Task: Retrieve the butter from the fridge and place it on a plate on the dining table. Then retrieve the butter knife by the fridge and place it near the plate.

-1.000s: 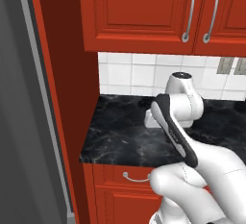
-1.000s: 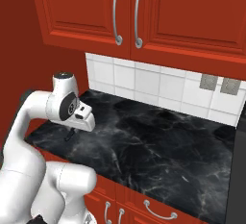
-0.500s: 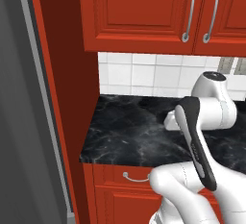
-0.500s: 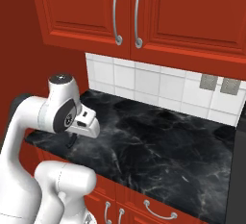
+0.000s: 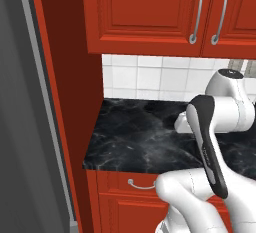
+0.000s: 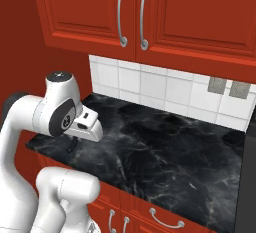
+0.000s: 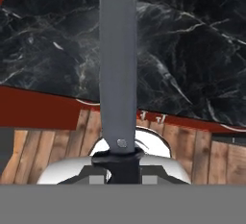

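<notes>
Gripper (image 7: pixel 118 163), jaws clamped on the butter knife (image 7: pixel 118 64), holds it lifted above the near edge of the black marble wall counter (image 5: pixel 140 144), right of the fridge (image 5: pixel 25 127). Knife retrieval appears complete; carrying it to the dining-table plate apparently remains.

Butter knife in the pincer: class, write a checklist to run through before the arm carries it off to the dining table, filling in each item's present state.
1. Pincer shut on the butter knife: ok.
2. Knife lifted off the black marble counter: ok; the hand view shows it above the counter edge.
3. Blade points away from the hand, straight: ok.
4. Grip sits at the handle end: ok.
5. Plate and dining table in sight: not ok.
6. Fridge door closed: cannot tell.
</notes>
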